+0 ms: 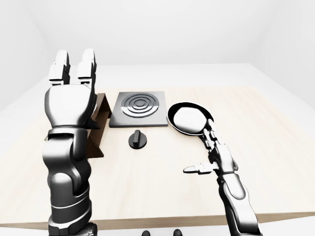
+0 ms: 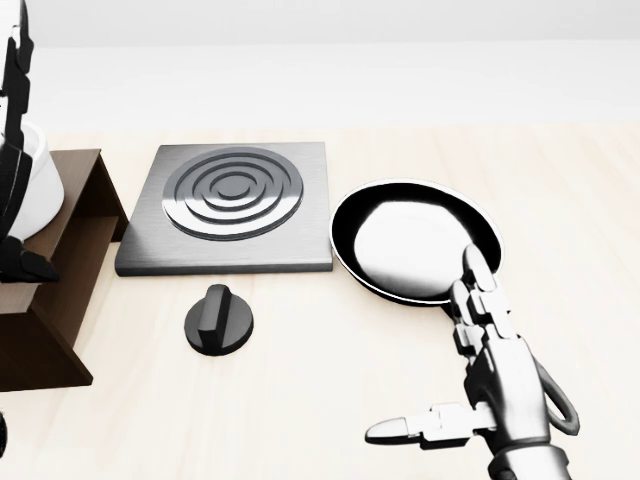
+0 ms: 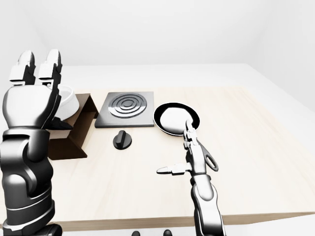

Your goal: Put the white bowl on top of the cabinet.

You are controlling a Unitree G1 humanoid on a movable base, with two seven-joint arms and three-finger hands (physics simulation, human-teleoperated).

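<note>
The white bowl (image 3: 69, 104) stands on the top of the dark brown cabinet (image 3: 82, 129), at the left of the right-eye view. My left hand (image 3: 38, 66) is raised above and beside it, open and empty, with its fingers pointing up. In the head view this hand is a black shape at the left edge that hides part of the bowl (image 2: 38, 190). My right hand (image 2: 455, 365) hovers open over the table at the lower right, thumb out to the left, fingertips (image 2: 472, 262) at the pan's near rim.
A square grey hob plate (image 2: 230, 205) with rings lies right of the cabinet. Below it sits a black knob (image 2: 218, 320). A black frying pan (image 2: 415, 240) lies to the right of the plate. The wooden table (image 2: 580, 220) runs on to the right.
</note>
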